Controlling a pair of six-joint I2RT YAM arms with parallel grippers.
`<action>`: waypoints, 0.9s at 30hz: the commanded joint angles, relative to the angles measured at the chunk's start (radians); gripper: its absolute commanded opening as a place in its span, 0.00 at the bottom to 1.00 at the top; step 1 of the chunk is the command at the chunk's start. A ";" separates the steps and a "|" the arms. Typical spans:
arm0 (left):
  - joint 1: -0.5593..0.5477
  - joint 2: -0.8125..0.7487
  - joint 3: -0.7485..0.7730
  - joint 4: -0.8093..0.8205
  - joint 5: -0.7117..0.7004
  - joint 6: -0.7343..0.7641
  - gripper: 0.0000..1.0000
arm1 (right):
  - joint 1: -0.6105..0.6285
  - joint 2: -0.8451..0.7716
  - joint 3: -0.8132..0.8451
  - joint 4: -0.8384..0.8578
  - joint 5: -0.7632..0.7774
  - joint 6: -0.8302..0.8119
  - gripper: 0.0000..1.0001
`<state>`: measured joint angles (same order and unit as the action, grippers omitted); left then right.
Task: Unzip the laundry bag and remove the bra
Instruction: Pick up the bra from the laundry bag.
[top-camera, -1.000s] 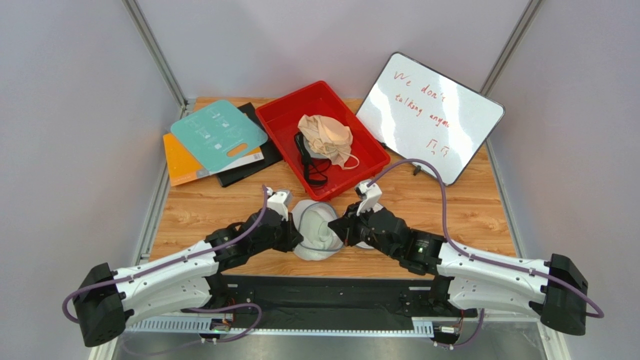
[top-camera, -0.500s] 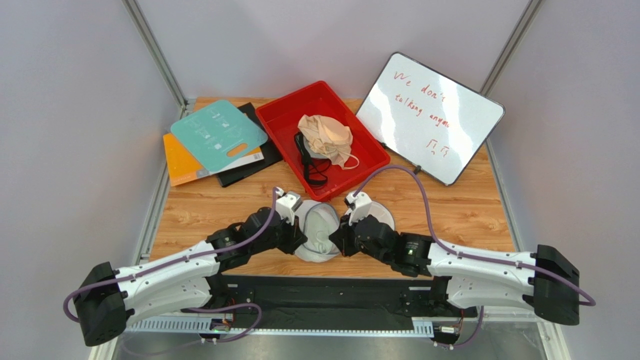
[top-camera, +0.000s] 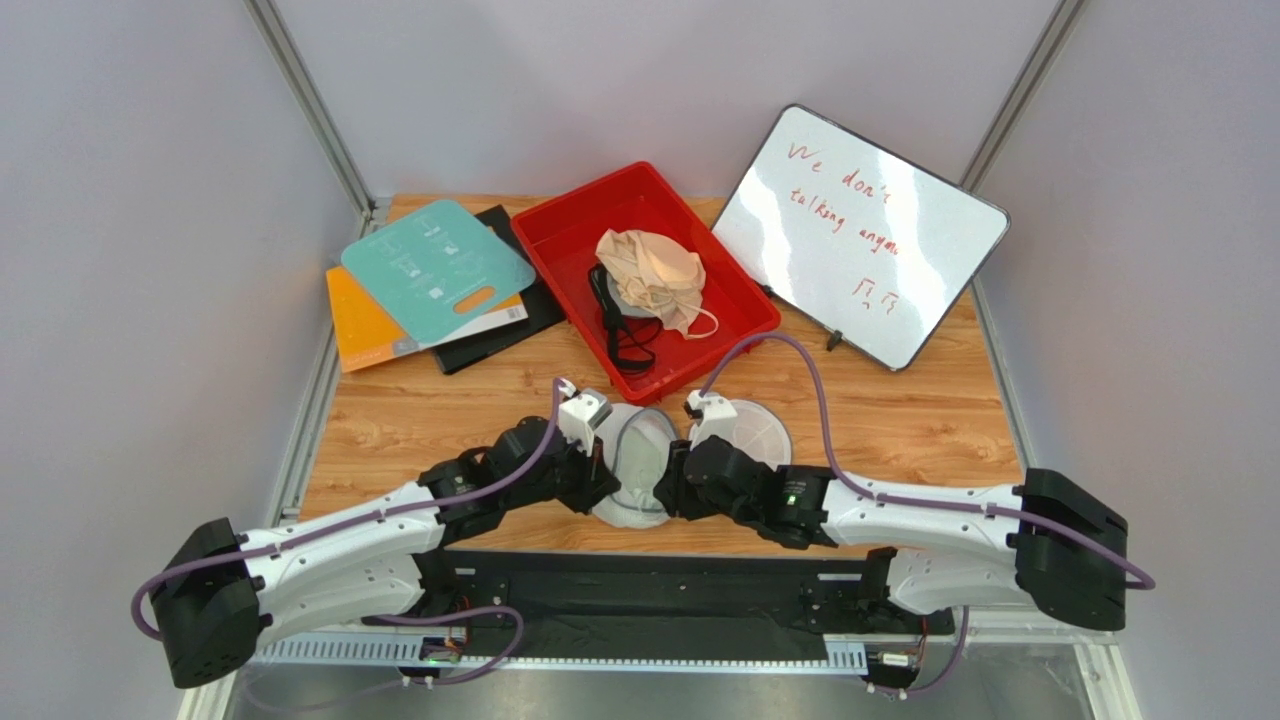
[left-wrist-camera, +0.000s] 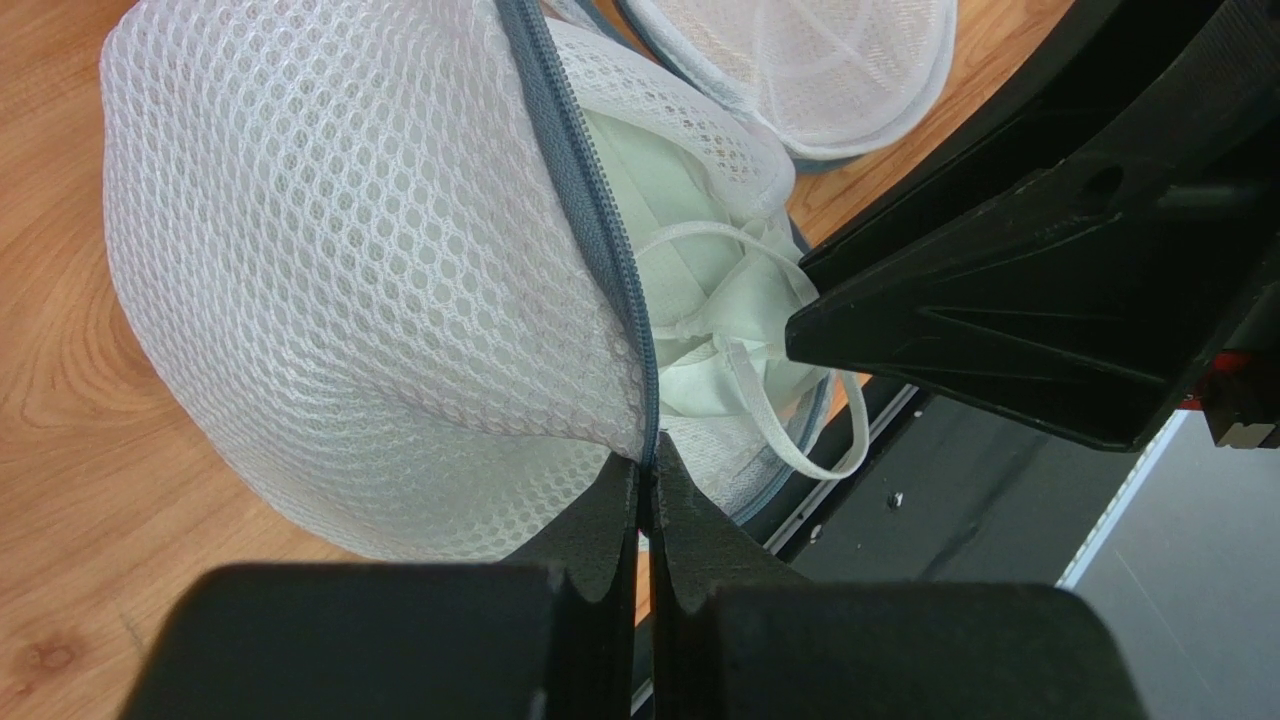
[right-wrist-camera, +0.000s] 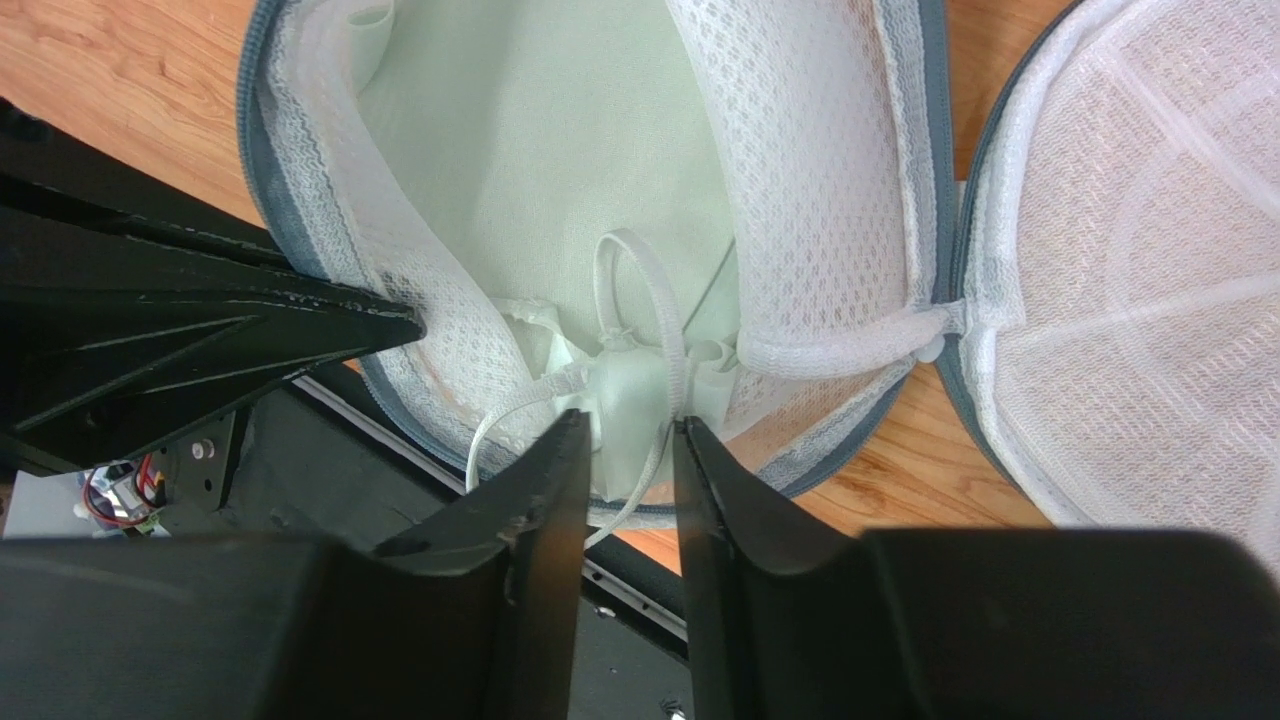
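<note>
Laundry bag (left-wrist-camera: 346, 255) lies unzipped at the near edge of the table (top-camera: 932, 428), its zipper rim pinched in the closed left gripper (left-wrist-camera: 646, 488), its pale bra (right-wrist-camera: 556, 135) directly ahead of the right gripper (right-wrist-camera: 624, 450), whose part-open jaws straddle the bunched straps.

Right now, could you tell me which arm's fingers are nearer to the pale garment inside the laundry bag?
Right. The right fingers straddle the pale garment inside the laundry bag; the left fingers pinch its zipper rim.
</note>
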<state>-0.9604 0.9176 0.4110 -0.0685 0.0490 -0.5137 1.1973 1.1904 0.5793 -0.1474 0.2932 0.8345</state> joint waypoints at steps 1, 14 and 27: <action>-0.001 -0.008 -0.017 0.039 0.014 0.011 0.00 | 0.002 0.000 0.039 -0.030 0.034 0.084 0.35; -0.001 -0.017 -0.017 0.044 0.022 0.012 0.00 | 0.004 0.046 0.051 -0.012 0.026 0.094 0.44; -0.001 -0.010 -0.023 0.062 0.038 0.014 0.00 | 0.002 0.113 0.108 0.002 0.003 0.038 0.00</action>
<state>-0.9604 0.9123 0.3950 -0.0547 0.0700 -0.5137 1.1973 1.2816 0.6258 -0.1829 0.3012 0.8948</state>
